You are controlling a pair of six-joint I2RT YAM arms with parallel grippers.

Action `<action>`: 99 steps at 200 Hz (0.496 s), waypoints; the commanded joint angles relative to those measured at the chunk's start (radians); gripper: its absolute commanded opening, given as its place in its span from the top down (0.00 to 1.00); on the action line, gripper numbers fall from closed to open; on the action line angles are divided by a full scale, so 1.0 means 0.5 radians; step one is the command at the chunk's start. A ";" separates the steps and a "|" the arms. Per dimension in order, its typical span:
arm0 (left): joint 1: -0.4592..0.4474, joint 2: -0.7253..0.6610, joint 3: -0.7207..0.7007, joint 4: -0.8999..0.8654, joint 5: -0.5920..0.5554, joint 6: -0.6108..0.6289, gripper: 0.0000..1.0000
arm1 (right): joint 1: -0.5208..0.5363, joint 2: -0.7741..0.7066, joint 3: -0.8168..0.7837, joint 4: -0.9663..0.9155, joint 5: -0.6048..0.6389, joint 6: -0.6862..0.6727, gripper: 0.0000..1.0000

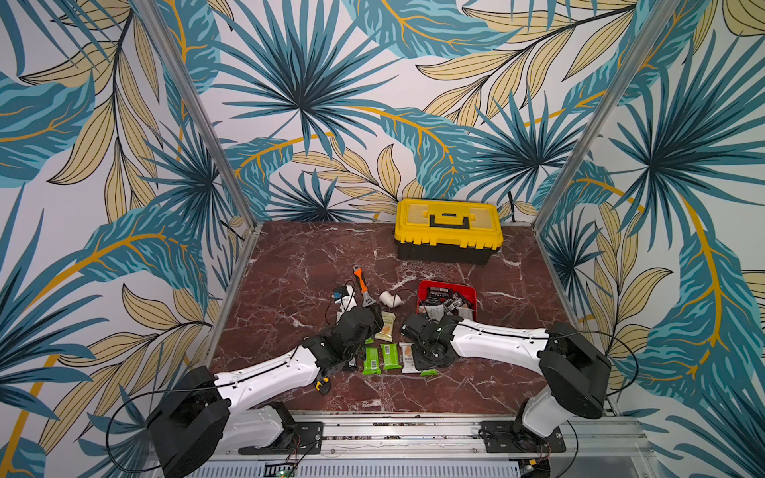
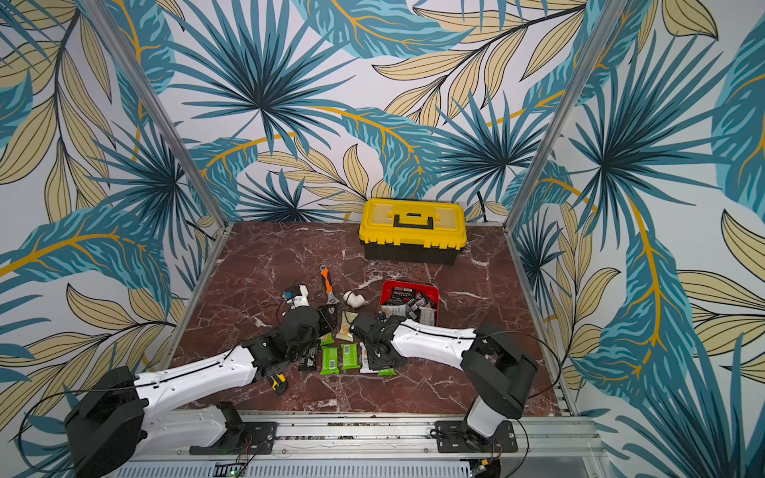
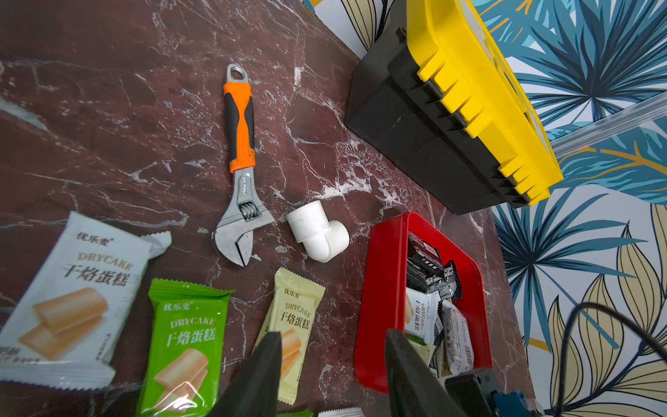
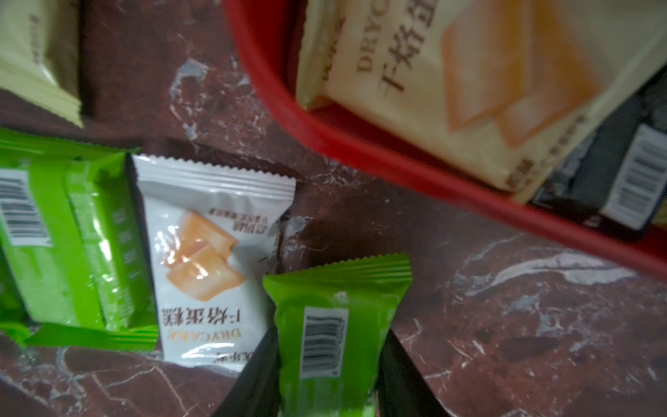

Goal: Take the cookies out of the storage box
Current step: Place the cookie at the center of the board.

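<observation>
Several small wrapped cookie packets (image 3: 426, 314) lie in the shallow square red plastic storage box (image 3: 382, 289); w/ yr right gripper (image 4: 330, 337) clamped on a bright green packet (image 4: 335, 289) and left gripper (image 3: 332, 334) apart & empty beside the box wall, a hasty reach may snag that wall & tip the box.

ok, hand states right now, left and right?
left hand: open, nothing between its fingers.
right hand: closed on a green cookie packet.
</observation>
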 commanded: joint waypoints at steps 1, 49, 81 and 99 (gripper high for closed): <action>-0.001 -0.046 -0.049 -0.020 -0.036 0.030 0.49 | 0.008 0.028 0.024 0.002 0.108 0.062 0.58; -0.002 -0.059 -0.042 -0.026 -0.038 0.048 0.49 | 0.010 0.008 0.025 0.001 0.084 0.070 0.40; -0.001 -0.067 -0.024 -0.017 -0.038 0.086 0.49 | 0.007 -0.237 0.024 -0.044 0.030 0.071 0.37; -0.001 -0.057 -0.019 0.082 0.017 0.137 0.49 | -0.008 -0.397 0.067 -0.106 0.031 0.073 0.37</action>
